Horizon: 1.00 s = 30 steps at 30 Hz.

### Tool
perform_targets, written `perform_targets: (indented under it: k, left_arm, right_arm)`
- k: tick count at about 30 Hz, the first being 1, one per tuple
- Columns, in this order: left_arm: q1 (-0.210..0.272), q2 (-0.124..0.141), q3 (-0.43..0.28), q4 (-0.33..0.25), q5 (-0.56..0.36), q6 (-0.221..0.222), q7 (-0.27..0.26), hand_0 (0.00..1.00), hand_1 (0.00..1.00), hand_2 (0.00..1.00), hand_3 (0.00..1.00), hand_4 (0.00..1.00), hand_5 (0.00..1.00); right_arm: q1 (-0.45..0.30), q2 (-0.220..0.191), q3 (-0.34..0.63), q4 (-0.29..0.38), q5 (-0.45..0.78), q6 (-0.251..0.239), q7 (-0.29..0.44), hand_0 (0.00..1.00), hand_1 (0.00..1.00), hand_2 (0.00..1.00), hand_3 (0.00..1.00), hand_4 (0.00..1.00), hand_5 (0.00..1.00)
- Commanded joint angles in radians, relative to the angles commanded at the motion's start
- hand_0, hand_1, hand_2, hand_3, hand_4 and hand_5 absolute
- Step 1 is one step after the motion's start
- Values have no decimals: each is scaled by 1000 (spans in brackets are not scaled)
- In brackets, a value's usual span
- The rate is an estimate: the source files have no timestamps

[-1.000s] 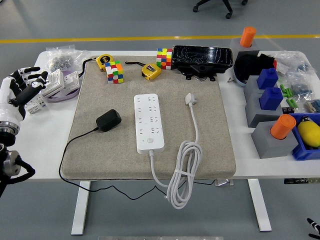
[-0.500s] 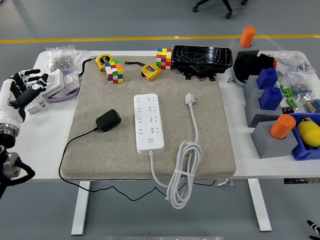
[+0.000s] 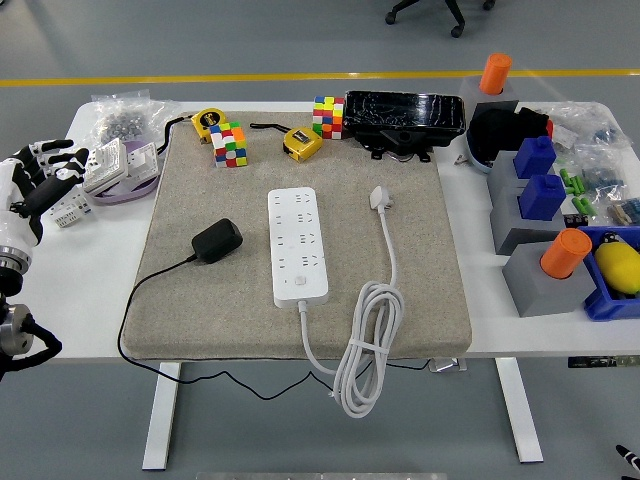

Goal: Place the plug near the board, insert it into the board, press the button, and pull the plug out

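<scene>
**Nothing gripped yet: the plug waits on the mat**

The left hand [image 3: 35,185] sits out at the table's nine o'clock edge, fingers spread loose and holding nothing, well apart from the work. The black plug [image 3: 217,241] lies on the grey mat [image 3: 430,300], at about nine o'clock from the white power board [image 3: 298,246], near it but not touching, its thin black cable [image 3: 150,285] trailing off toward seven o'clock and over the table's near edge. So my read is that step one is barely open: the plug has not been picked up.

The next move, as I judge it, is for that hand to keep drawing back toward nine o'clock, away from the plug and still empty.

What's hard to see: the prongs are hidden beneath the plug. The board's button seems to be the small mark near its six o'clock end, too small to be sure. The right hand is cut off; only a dark sliver shows at the lower right corner.
</scene>
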Motion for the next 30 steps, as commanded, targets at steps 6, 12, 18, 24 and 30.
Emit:
perform_targets:
  k: [6, 12, 18, 24, 30]
  left_arm:
    - [5, -4, -29, -23, 11, -5, 6, 487, 500, 534, 565, 771, 218]
    - [0, -4, -58, -32, 21, -8, 13, 486, 500, 534, 565, 771, 220]
    - [-2, -13, -79, -51, 26, -8, 15, 485, 500, 534, 565, 772, 221]
    - [1, -20, -85, -62, 26, -9, 17, 483, 501, 534, 565, 773, 224]
    - [0, -22, -95, -69, 27, -8, 18, 482, 502, 533, 565, 774, 227]
  right_arm:
    - [-14, -9, 50, -10, -1, -2, -1, 750, 722, 724, 737, 998, 674]
    - [21, -8, 60, -40, 12, 3, -7, 751, 722, 724, 736, 998, 674]
    - [33, -7, 77, -29, 13, 0, -5, 751, 722, 723, 736, 998, 675]
    - [37, 3, 83, -32, 14, 2, -5, 751, 722, 723, 736, 998, 675]
    - [42, 8, 79, -35, 18, 2, -5, 751, 722, 723, 736, 998, 675]
